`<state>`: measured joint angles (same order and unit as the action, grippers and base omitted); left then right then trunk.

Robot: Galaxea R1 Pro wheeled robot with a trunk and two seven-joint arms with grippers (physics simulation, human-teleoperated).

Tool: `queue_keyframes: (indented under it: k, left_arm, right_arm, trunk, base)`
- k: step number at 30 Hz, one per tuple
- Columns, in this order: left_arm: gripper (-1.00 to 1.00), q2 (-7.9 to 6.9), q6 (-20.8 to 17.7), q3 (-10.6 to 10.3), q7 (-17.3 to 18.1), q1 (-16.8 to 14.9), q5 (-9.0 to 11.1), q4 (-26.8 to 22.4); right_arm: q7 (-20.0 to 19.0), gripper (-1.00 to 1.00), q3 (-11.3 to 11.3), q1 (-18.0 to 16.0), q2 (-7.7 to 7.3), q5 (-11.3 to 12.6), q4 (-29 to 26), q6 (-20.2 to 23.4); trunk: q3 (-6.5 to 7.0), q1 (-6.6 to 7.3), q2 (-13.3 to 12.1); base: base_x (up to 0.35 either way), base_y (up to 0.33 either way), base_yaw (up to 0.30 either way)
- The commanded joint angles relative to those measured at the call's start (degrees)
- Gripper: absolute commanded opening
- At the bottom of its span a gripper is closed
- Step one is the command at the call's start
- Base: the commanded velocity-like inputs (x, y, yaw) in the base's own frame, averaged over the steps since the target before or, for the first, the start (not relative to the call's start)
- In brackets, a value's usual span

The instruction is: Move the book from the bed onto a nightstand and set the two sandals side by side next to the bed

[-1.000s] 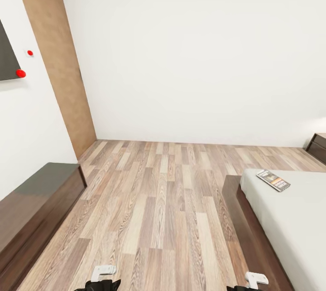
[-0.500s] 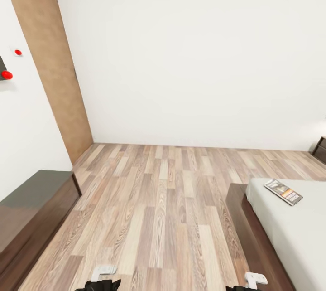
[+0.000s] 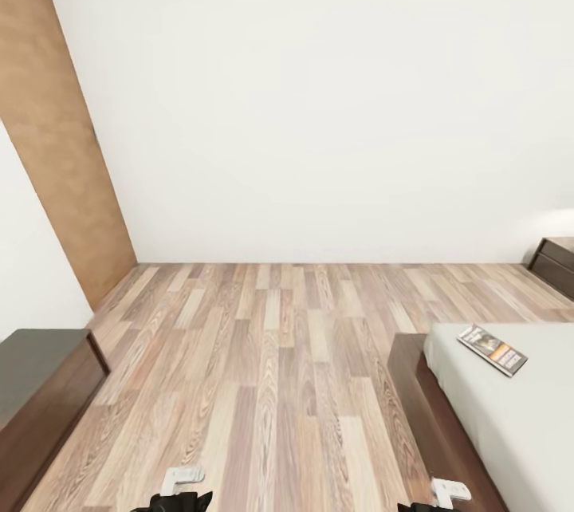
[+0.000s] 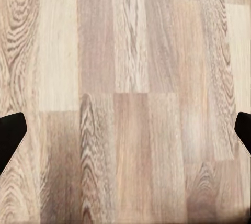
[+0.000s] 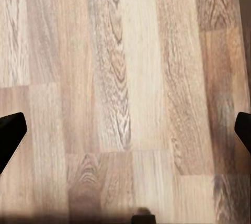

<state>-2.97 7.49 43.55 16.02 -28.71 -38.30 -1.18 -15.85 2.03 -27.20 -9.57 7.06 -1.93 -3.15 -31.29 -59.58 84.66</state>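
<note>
The book (image 3: 492,349), a thin paperback with an orange band, lies flat on the far left corner of the bed's light grey mattress (image 3: 510,424) at the lower right of the head view. The dark wood bed frame (image 3: 418,400) runs along the mattress's left side. A dark brown nightstand (image 3: 555,261) stands against the far wall at the right edge. The sandals are out of view. My left gripper (image 4: 125,135) hangs open over bare plank floor, its black fingertips (image 4: 10,132) wide apart. My right gripper (image 5: 125,135) is open over the floor too.
A low dark dresser (image 3: 40,384) stands at the lower left against the wall. A brown wooden door (image 3: 56,177) fills the left corner. Light wood-plank floor (image 3: 271,368) stretches from me to the white far wall, between dresser and bed.
The whole head view has shifted: door and dresser slid left and the dark wall panel with red dots left the picture. The book still lies on the bed. Both grippers stay open.
</note>
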Motion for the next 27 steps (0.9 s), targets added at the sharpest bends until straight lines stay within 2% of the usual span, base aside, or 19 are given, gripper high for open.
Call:
queue_keyframes:
  k: [1,9,27]
  left_arm:
    - [1.00,-0.01,0.16,0.49,0.16,-0.03,-0.55,0.02]
    - [1.00,-0.01,0.16,0.49,0.16,-0.03,-0.55,0.02]
    - [1.00,-0.01,0.16,0.49,0.16,-0.03,-0.55,0.03]
  right_arm:
    - [-0.32,1.00,0.17,-0.04,-0.01,0.49,0.10,-0.11]
    - [-0.32,1.00,0.17,-0.04,-0.01,0.49,0.10,-0.11]
    - [-0.26,1.00,0.17,-0.04,-0.01,0.49,0.10,-0.11]
  trunk:
    - [-0.06,-0.03,0.03]
    - [-0.06,-0.03,0.03]
    - [-0.06,-0.03,0.03]
  base:
    - [0.331,0.000,-0.006]
    - [0.326,0.056,-0.001]
    - [0.299,0.183,0.000]
